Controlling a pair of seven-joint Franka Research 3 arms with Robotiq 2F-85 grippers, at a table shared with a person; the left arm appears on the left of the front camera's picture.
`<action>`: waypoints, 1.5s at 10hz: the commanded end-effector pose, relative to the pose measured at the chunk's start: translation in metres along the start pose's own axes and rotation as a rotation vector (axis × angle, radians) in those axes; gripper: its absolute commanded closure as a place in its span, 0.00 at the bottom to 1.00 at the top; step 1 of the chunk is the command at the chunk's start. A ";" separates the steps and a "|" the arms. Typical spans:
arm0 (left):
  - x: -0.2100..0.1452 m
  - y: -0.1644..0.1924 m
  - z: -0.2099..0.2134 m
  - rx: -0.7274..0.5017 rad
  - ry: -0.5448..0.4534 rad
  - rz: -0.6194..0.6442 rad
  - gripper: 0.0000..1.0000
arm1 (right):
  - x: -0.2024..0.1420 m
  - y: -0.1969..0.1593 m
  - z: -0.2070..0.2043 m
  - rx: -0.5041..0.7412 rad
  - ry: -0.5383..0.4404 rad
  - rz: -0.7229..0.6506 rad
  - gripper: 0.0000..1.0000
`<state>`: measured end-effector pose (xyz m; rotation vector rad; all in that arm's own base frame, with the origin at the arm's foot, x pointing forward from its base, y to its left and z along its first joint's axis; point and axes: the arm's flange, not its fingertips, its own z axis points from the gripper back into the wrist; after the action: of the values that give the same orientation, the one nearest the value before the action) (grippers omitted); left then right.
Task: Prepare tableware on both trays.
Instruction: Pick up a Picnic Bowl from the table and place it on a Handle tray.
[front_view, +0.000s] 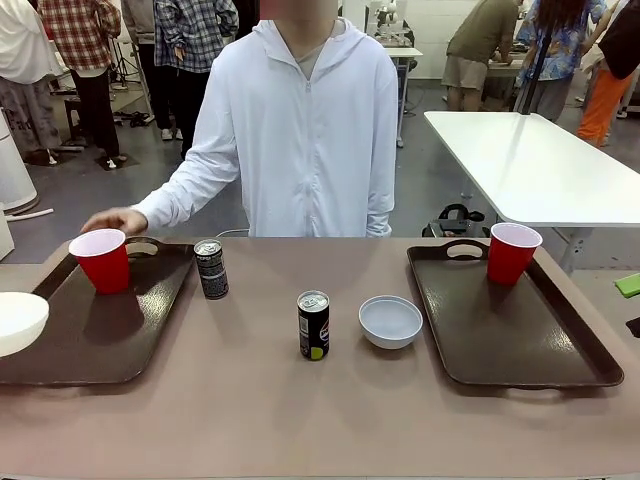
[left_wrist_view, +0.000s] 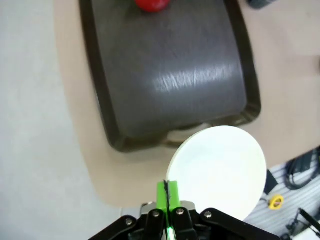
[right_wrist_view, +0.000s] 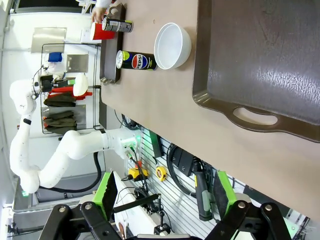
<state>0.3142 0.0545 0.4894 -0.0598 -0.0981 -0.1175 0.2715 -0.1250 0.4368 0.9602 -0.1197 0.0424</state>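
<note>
- Front view: The cream-white bowl (front_view: 20, 322) appears at the picture's left edge, overlapping the near-left rim of the left tray (front_view: 90, 350).
- A red cup (front_view: 103, 262) stands upright at that tray's far end. The person's hand (front_view: 115, 220) is just behind it, by the tray's handle.
- A dark can (front_view: 211, 268) stands on the table (front_view: 250, 420) just beside the left tray's right rim.
- A second can (front_view: 313, 325) stands mid-table, with the empty pale grey-blue bowl (front_view: 390, 322) near it on the right.
- The right tray (front_view: 520, 350) carries a second red cup (front_view: 512, 252) at its far end. The rest of its floor is bare.
- Left wrist view: The left gripper (left_wrist_view: 168, 186) has its green pads pressed together on the rim of the cream-white bowl. The bowl hangs over the left tray's handle end and the table edge.
- The left tray's floor is bare up to the red cup at the picture's top edge.
- Right wrist view: The right gripper (right_wrist_view: 165, 175) has its jaws wide apart and holds nothing. It sits off the table edge, near the right tray's cut-out handle.
- The visible part of the right tray is bare. The pale grey-blue bowl lies near its rim, with the second can just beyond.
- Farther off, the left arm (right_wrist_view: 50, 160) holds the cream-white bowl beside the left tray.
</note>
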 end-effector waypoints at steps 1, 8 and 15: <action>0.014 -0.005 -0.024 -0.003 -0.101 -0.025 0.99 | 0.000 0.000 0.000 0.015 0.000 0.004 0.00; 0.066 -0.017 -0.104 -0.033 -0.199 -0.074 0.99 | 0.000 0.000 0.000 0.015 0.000 0.004 0.00; 0.069 -0.015 -0.132 -0.033 -0.141 -0.079 0.35 | 0.000 0.000 0.000 0.015 0.000 0.004 0.00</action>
<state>0.4230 0.0198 0.3714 -0.0793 -0.2211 -0.1676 0.2715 -0.1251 0.4368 0.9601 -0.1198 0.0421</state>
